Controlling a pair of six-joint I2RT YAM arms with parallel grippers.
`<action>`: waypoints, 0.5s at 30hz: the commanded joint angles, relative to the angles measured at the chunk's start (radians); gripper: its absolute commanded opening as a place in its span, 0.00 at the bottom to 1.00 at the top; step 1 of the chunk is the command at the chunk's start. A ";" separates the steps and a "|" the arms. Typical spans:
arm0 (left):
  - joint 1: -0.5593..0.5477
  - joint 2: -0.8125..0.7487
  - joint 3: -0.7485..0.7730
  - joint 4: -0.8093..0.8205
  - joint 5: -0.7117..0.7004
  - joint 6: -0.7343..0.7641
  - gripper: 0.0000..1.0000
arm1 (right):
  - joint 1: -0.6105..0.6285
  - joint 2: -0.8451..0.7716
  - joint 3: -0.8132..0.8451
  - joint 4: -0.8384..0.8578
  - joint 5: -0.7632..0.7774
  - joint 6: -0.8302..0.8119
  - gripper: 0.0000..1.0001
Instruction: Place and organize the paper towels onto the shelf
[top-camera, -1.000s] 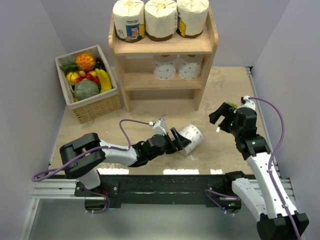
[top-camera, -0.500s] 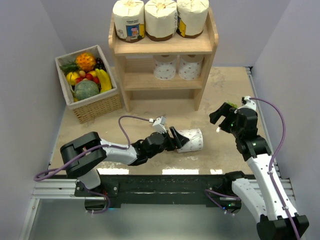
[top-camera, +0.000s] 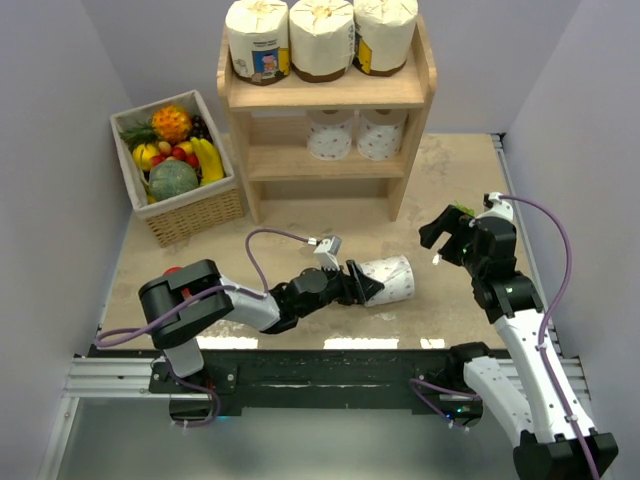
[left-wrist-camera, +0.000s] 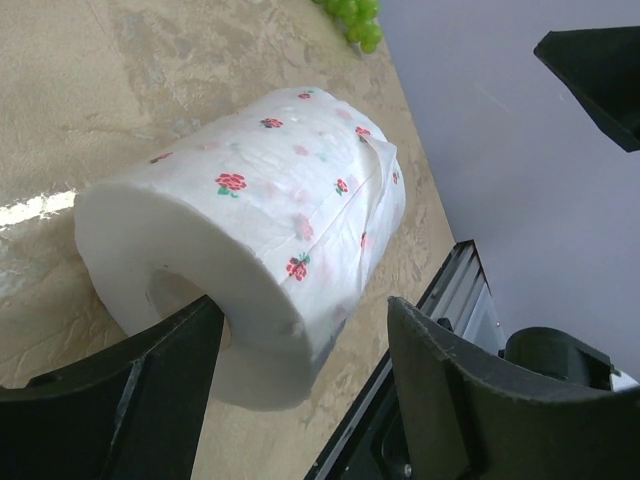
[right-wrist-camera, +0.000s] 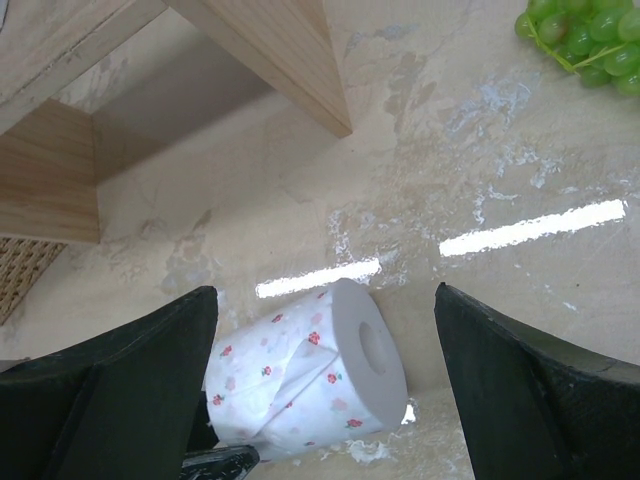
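Observation:
Three large cream-wrapped paper towels (top-camera: 318, 38) stand on the top board of the wooden shelf (top-camera: 325, 95). Two small white rolls (top-camera: 353, 135) stand on its lower tier. A third small white roll with red flowers (top-camera: 390, 280) lies on its side on the table; it also shows in the left wrist view (left-wrist-camera: 250, 220) and the right wrist view (right-wrist-camera: 310, 380). My left gripper (top-camera: 358, 284) is open at the roll's near end. One finger (left-wrist-camera: 110, 400) touches the end by the core, the other (left-wrist-camera: 450, 390) stands apart. My right gripper (top-camera: 440, 235) is open and empty, above and right of the roll.
A wicker basket (top-camera: 185, 210) of fruit stands left of the shelf. A bunch of green grapes (top-camera: 462, 210) lies on the table by the right gripper, also seen in the right wrist view (right-wrist-camera: 580, 35). The shelf's side panel (right-wrist-camera: 270, 50) is just beyond the roll.
The lying roll has turned and slid a little to the right, with my left gripper following at its end. The right arm has not moved.

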 joint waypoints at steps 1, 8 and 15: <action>-0.003 0.016 -0.029 0.200 0.031 0.068 0.71 | -0.002 -0.007 0.025 0.037 0.002 -0.014 0.94; -0.003 0.091 -0.046 0.351 0.074 0.081 0.73 | -0.003 0.005 0.029 0.034 0.010 -0.015 0.93; -0.001 0.122 -0.021 0.345 0.082 0.091 0.73 | -0.002 0.000 0.034 0.033 0.028 -0.012 0.93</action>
